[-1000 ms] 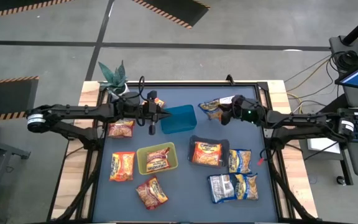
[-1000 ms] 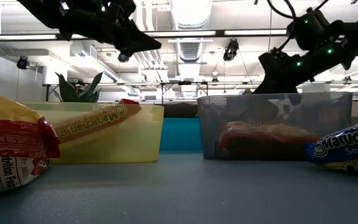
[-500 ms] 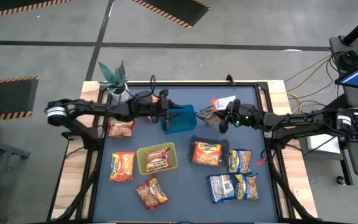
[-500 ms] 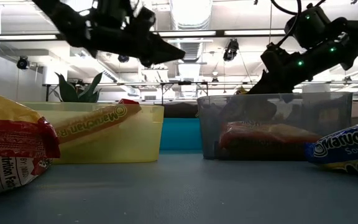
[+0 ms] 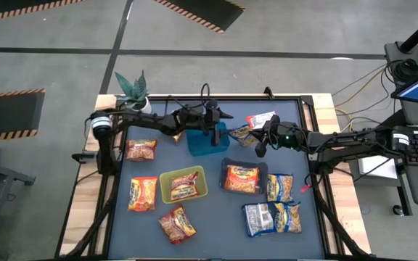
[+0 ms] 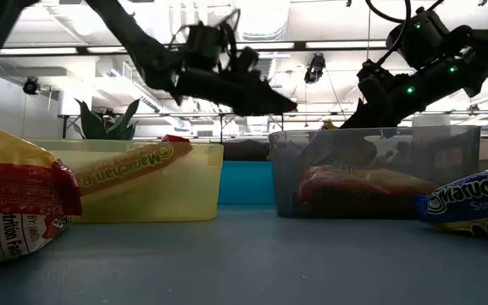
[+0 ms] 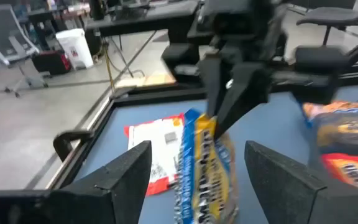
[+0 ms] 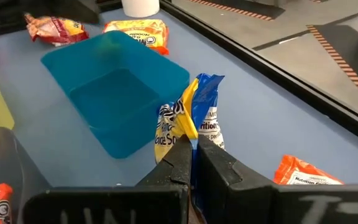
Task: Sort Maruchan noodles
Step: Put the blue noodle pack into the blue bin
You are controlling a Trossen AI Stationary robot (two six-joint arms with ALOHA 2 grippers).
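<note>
Right gripper (image 8: 191, 163): jaws pressing together on a blue-and-yellow noodle packet (image 8: 191, 121), holding it upright on edge just beside the blue tray (image 8: 114, 102), on the side facing the worktop's (image 5: 212, 221) right half. Left gripper (image 5: 222, 116): jaws spreading wide with nothing between them, hovering above the blue tray's back edge and pointing toward the held packet. Lying flat just behind that packet, a pink-white packet (image 5: 261, 118). Sitting in the yellow-green tray (image 5: 167, 193), one red-orange packet (image 5: 185, 185). Resting in the black tray (image 5: 227, 165), an orange packet (image 5: 242, 177). Lying loose on the worktop's left half, four more orange packets (image 5: 142, 193). Lying loose near the right front, blue-and-yellow packets (image 5: 279, 187). Standing at the back left corner, a potted plant (image 5: 133, 90).
</note>
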